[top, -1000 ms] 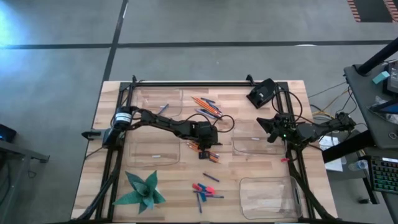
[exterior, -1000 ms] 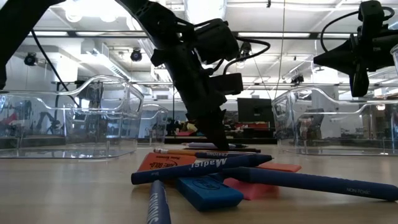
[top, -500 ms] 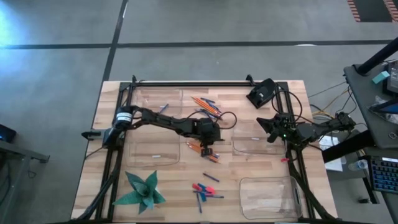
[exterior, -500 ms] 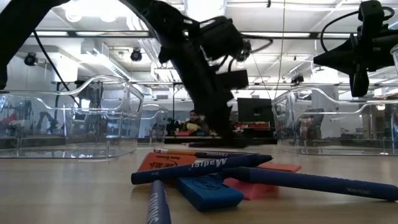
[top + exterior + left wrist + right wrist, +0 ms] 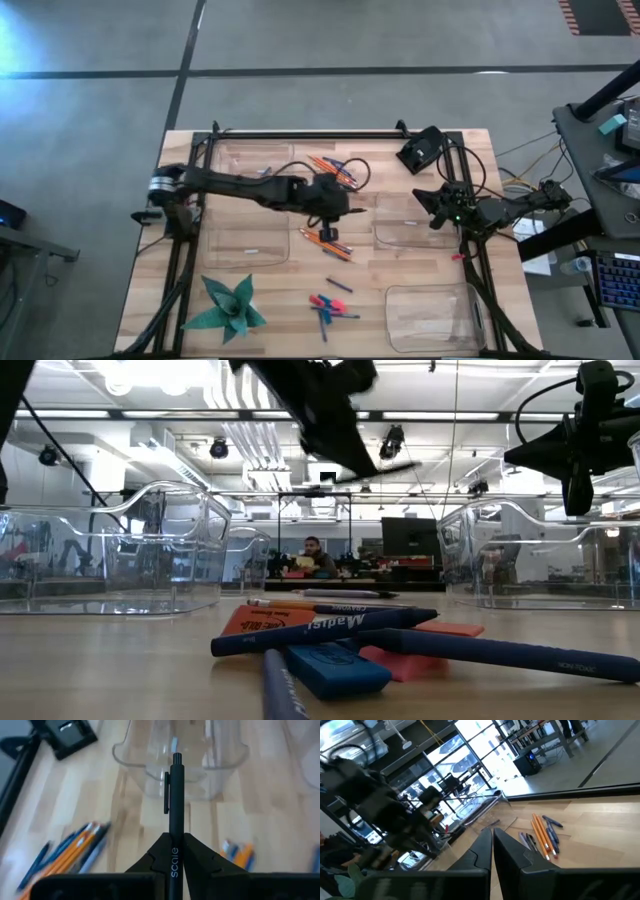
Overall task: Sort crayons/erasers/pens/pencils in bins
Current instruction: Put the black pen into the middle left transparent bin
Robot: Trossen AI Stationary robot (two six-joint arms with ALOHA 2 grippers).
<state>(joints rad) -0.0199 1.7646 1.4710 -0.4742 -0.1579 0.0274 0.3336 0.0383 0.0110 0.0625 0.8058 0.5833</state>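
While a black pen [image 5: 174, 795] juts forward from the pinch of the left hand [image 5: 173, 851], raised over the middle of the wooden bench [image 5: 270, 300], the right hand [image 5: 492, 845] waits pressed together and empty above the right-side bins [image 5: 415, 225]. Four clear bins sit toward the bench's corners: two on the left [image 5: 245, 245], two on the right, one of them at the near right corner [image 5: 430, 310]. Orange pencils [image 5: 330, 170] lie in a loose bundle with blue sticks near the far middle, just beside the left arm; a few more orange sticks [image 5: 325, 240] lie below the raised hand. Pink-red and blue erasers [image 5: 330, 660] lie touching under crossed blue pens [image 5: 320, 630] at the near centre. A green leafy plant [image 5: 230, 305] rests at the near left corner, and a black device [image 5: 420, 150] lies at the far right. Beyond the bench stretches a grey concrete floor [image 5: 100, 60]; at bench height, a bright, glass-walled workshop shows, with a person [image 5: 313, 555] seated far off.
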